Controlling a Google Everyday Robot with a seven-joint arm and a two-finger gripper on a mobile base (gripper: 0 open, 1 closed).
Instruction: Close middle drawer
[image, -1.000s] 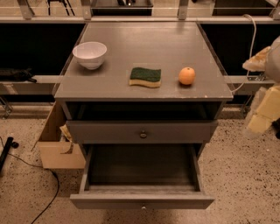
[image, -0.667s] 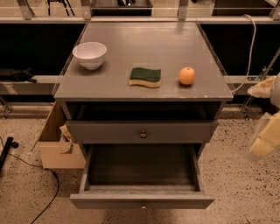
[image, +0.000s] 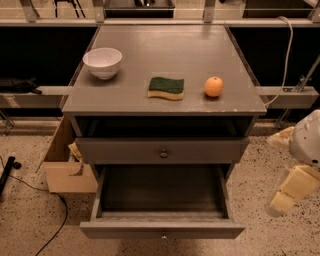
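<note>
Gripper (image: 291, 192) of the one-armed mobile robot hangs at the right edge of the camera view, over the speckled floor and touching nothing. It is open. Well off to its left, the middle drawer (image: 162, 200) stands pulled far out of the grey cabinet (image: 165, 50), its dark interior apparently empty and its plain front the nearest thing to the camera. Above that drawer sits the upper drawer (image: 125, 150) with its brass knob (image: 163, 153), close to flush with the frame. Higher still, on the cabinet top, rest a white bowl (image: 102, 62), a green-and-yellow sponge (image: 166, 88) and an orange (image: 213, 86). A cardboard box (image: 62, 170) stands on the floor at the cabinet's far side from the gripper. By this showing none of the closing has been done: the approach to the drawer front, the contact and the whole push inward are all left. Against the frame a second earlier, the gripper has come down from well above tabletop height to just above it, while the drawer and the things on the cabinet top have not shifted.
</note>
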